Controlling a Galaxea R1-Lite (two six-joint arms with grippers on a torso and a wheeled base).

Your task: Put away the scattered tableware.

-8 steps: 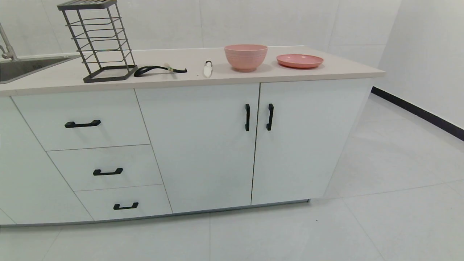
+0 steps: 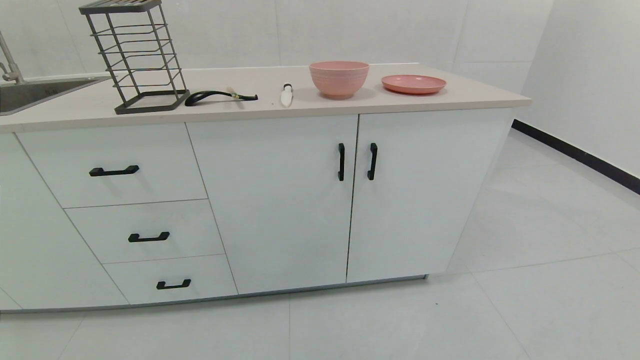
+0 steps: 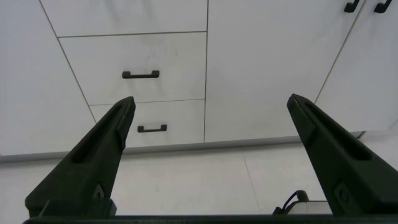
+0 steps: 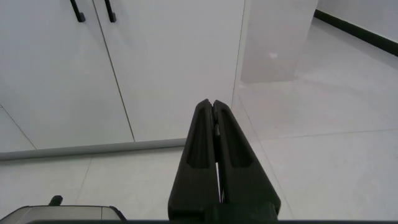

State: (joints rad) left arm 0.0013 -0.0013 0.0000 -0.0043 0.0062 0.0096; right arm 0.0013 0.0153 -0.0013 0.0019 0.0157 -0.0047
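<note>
nothing has moved; bowl and plate unchanged.

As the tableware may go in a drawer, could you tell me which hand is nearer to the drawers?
Left. The left hand, open, points straight at the drawers; the right hand, shut, faces the right-hand cabinet door, farther along.

We show a white cabinet with three stacked drawers, two doors with black handles, a sink set in its countertop, and a tiled floor.
</note>
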